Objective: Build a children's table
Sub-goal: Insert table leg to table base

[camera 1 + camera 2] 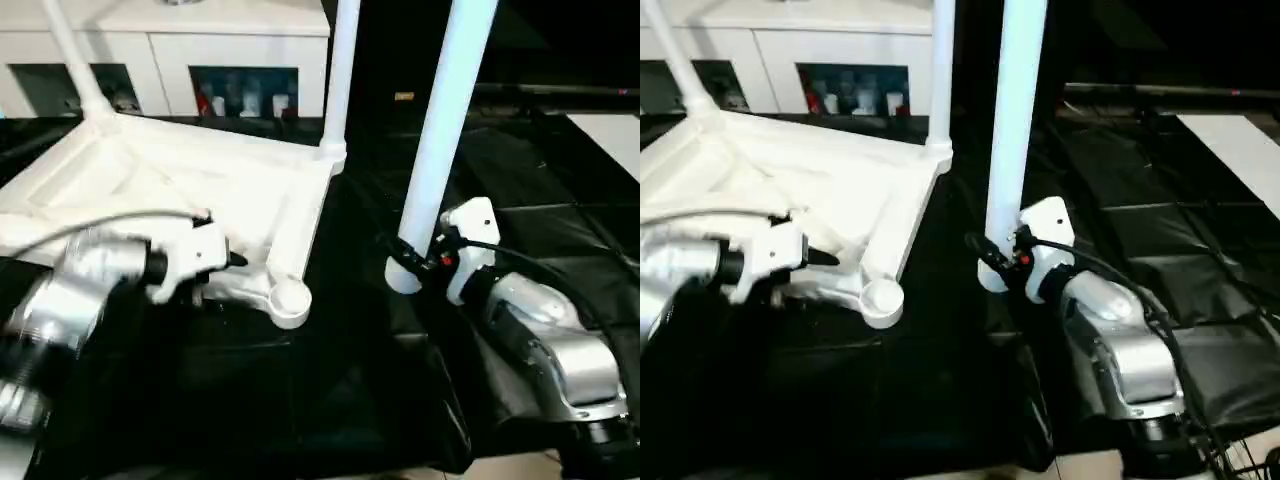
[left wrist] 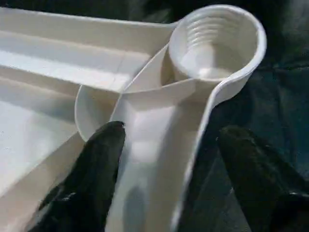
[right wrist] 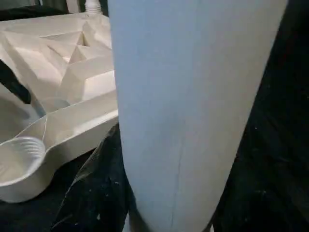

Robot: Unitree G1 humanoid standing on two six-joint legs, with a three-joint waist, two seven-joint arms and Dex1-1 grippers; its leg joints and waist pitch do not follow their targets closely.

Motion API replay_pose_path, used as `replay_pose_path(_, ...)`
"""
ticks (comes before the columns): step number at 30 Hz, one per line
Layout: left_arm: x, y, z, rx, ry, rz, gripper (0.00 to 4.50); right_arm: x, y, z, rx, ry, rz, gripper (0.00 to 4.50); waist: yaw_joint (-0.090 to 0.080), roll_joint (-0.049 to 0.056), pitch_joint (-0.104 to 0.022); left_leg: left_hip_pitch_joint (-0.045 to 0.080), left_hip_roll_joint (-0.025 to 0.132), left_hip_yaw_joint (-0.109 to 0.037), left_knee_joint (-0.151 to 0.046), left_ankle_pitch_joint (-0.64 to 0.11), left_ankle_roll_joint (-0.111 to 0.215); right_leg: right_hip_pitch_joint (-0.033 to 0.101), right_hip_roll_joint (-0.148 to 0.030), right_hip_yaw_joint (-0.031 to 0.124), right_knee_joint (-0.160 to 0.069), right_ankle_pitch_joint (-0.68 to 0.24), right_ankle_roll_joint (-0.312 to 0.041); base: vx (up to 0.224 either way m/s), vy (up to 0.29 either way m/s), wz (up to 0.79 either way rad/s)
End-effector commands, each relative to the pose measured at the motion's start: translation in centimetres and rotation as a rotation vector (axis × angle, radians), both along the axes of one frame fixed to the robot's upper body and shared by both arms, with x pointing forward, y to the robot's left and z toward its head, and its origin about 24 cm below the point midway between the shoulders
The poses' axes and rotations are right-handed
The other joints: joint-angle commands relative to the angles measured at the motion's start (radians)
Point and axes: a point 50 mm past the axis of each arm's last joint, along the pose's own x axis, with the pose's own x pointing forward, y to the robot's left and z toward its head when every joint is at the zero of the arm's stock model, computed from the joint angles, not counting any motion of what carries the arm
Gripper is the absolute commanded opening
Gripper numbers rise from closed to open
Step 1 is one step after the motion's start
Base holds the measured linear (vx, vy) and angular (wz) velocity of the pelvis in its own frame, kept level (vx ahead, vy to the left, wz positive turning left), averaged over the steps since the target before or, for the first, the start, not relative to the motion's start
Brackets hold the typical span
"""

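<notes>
White ribbed plastic tabletop (image 2: 58,96): your wrist view shows left gripper (image 2: 164,164) fingers spread astride its rim; right gripper (image 1: 425,258) pinches a tapered white leg (image 1: 440,130).

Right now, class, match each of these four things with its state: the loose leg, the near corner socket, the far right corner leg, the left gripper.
1. loose leg
2. near corner socket
3. far right corner leg
4. left gripper

A. empty
B. standing fitted in the tabletop
C. open astride the tabletop's rim
D. held upright by the right gripper

Pairs: 1-D, 2-A, 3-B, 4-C
</notes>
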Motion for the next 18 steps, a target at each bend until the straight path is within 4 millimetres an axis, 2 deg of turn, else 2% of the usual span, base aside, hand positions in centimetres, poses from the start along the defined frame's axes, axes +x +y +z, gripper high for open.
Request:
replay_pose_path(1, 0.4, 0.0, 0.2, 0.032, 0.021, -0.036, 3.30, -0.2, -0.1, 0.3, -0.001, -0.020, 0.016, 1.86, 0.007, 0.013, -0.084, 0.038, 0.081, -0.030, -0.075, -0.160, 0.000, 0.031, -0.093, 0.036, -0.062, 0.048, -0.256, 0.000, 0.000, 0.00)
replay_pose_path(2, 0.6, 0.0, 0.2, 0.035, 0.033, -0.044, 3.22, -0.2, -0.1, 0.2, -0.002, -0.018, 0.020, 1.86, 0.008, 0.013, -0.083, 0.040, 0.080, -0.029, -0.075, -0.172, -0.004, 0.029, -0.091, 0.036, -0.065, 0.028, -0.260, 0.000, 0.000, 0.00)
replay_pose_path(3, 0.7, 0.0, 0.3, 0.039, 0.044, -0.050, 3.00, -0.3, 0.0, 0.2, -0.004, -0.017, 0.023, 1.86, 0.009, 0.017, -0.084, 0.040, 0.084, -0.031, -0.076, -0.182, -0.014, 0.031, -0.095, 0.037, -0.062, 0.021, -0.267, 0.000, 0.000, 0.00)
replay_pose_path(5, 0.9, 0.1, 0.3, 0.069, 0.064, -0.071, 2.89, -0.3, 0.0, 0.1, -0.009, -0.015, 0.031, 1.86, 0.010, 0.017, -0.080, 0.044, 0.083, -0.029, -0.078, -0.216, -0.024, 0.027, -0.092, 0.038, -0.069, -0.022, -0.266, 0.000, 0.000, 0.00)
replay_pose_path(7, 1.1, 0.2, 0.3, 0.091, 0.078, -0.085, 2.93, -0.4, 0.0, 0.0, -0.012, -0.015, 0.035, 1.86, 0.011, 0.018, -0.079, 0.044, 0.085, -0.030, -0.079, -0.226, -0.032, 0.027, -0.095, 0.039, -0.069, -0.032, -0.268, 0.000, 0.000, 0.00)
replay_pose_path(8, 1.3, 0.2, 0.3, 0.103, 0.084, -0.090, 2.88, -0.4, 0.0, 0.0, -0.014, -0.015, 0.036, 1.86, 0.011, 0.018, -0.077, 0.044, 0.086, -0.031, -0.081, -0.253, -0.046, 0.026, -0.096, 0.040, -0.072, -0.068, -0.264, 0.000, 0.000, 0.00)
replay_pose_path(10, 1.4, 0.3, 0.3, 0.125, 0.096, -0.101, 2.49, -0.4, 0.0, 0.0, -0.017, -0.015, 0.036, 1.86, 0.013, 0.019, -0.078, 0.046, 0.088, -0.032, -0.082, -0.266, -0.055, 0.025, -0.098, 0.040, -0.072, -0.078, -0.264, 0.000, 0.000, 0.00)
replay_pose_path(12, 1.6, 0.4, 0.1, 0.155, 0.111, -0.117, 2.48, -0.5, 0.0, 0.0, -0.019, -0.014, 0.036, 1.86, 0.018, 0.017, -0.079, 0.048, 0.088, -0.030, -0.082, -0.262, -0.055, 0.024, -0.098, 0.041, -0.073, -0.072, -0.263, 0.000, 0.000, 0.00)
replay_pose_path(13, 1.6, 0.5, 0.1, 0.164, 0.113, -0.120, 2.48, -0.5, 0.0, -0.1, -0.020, -0.014, 0.036, 1.86, 0.021, 0.026, -0.078, 0.047, 0.088, -0.032, -0.081, -0.262, -0.058, 0.023, -0.100, 0.041, -0.071, -0.068, -0.263, 0.000, 0.000, 0.00)
replay_pose_path(14, 1.7, 0.5, 0.0, 0.175, 0.114, -0.121, 2.31, -0.5, -0.1, -0.1, -0.020, -0.014, 0.035, 1.86, 0.021, 0.022, -0.078, 0.047, 0.090, -0.032, -0.083, -0.267, -0.061, 0.024, -0.098, 0.041, -0.070, -0.059, -0.265, 0.000, 0.000, 0.00)
replay_pose_path(15, 1.8, 0.6, -0.1, 0.190, 0.115, -0.122, 2.07, -0.6, -0.1, -0.1, -0.021, -0.013, 0.034, 1.86, 0.025, 0.025, -0.079, 0.049, 0.090, -0.031, -0.082, -0.264, -0.060, 0.023, -0.099, 0.041, -0.069, -0.047, -0.266, 0.000, 0.000, 0.00)
replay_pose_path(18, 1.9, 0.7, -0.2, 0.206, 0.108, -0.119, 1.84, -0.7, -0.1, -0.2, -0.022, -0.012, 0.032, 1.86, 0.029, 0.023, -0.081, 0.049, 0.091, -0.031, -0.081, -0.251, -0.055, 0.025, -0.099, 0.040, -0.067, -0.011, -0.271, 0.000, 0.000, 0.00)
